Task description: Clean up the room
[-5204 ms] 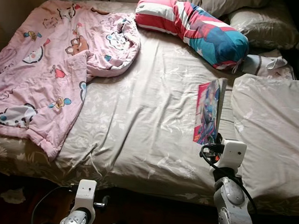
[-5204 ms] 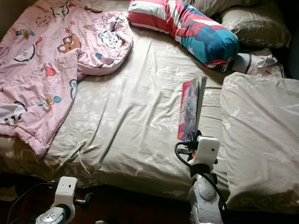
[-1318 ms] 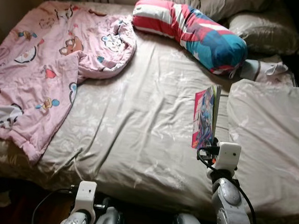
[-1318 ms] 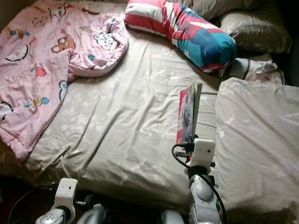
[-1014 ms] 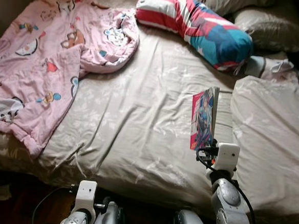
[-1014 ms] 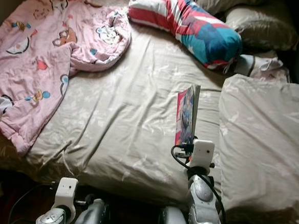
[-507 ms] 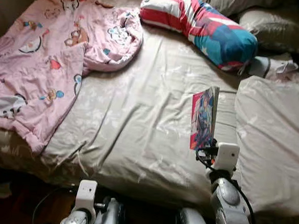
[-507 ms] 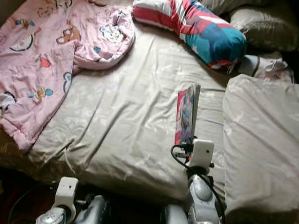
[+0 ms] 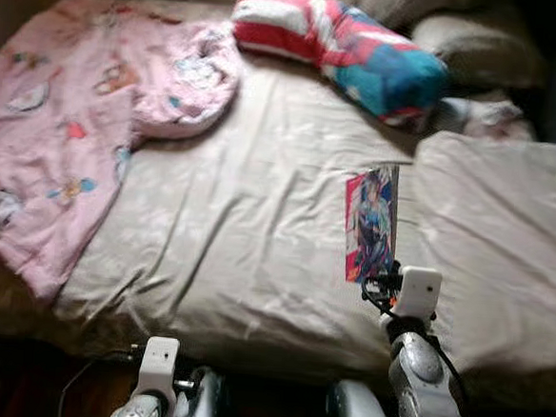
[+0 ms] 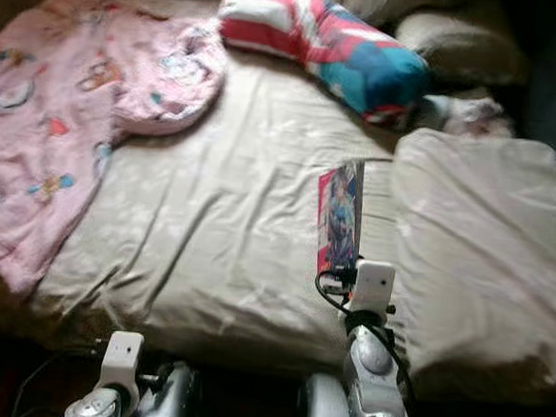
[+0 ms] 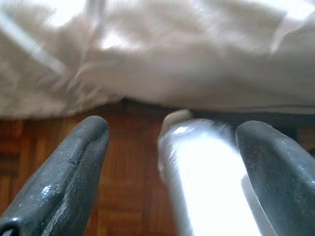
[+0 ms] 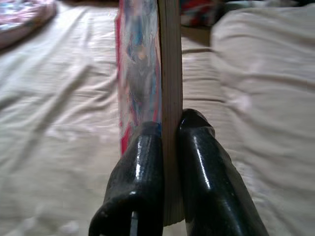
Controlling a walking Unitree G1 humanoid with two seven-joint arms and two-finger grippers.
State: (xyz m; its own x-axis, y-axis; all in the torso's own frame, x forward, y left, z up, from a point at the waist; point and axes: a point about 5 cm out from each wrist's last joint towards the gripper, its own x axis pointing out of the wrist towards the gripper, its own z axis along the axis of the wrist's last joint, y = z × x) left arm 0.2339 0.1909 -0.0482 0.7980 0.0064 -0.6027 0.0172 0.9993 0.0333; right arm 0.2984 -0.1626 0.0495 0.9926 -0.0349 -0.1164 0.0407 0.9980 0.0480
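While our right gripper is clamping the book upright above the bed | left gripper is hanging open | pink blanket, striped bolster lying close together.

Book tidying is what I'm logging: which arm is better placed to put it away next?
Right. The right gripper is already shut on the book, holding it upright above the bed. The left gripper is open, low by the floor at the bed's edge, holding nothing.
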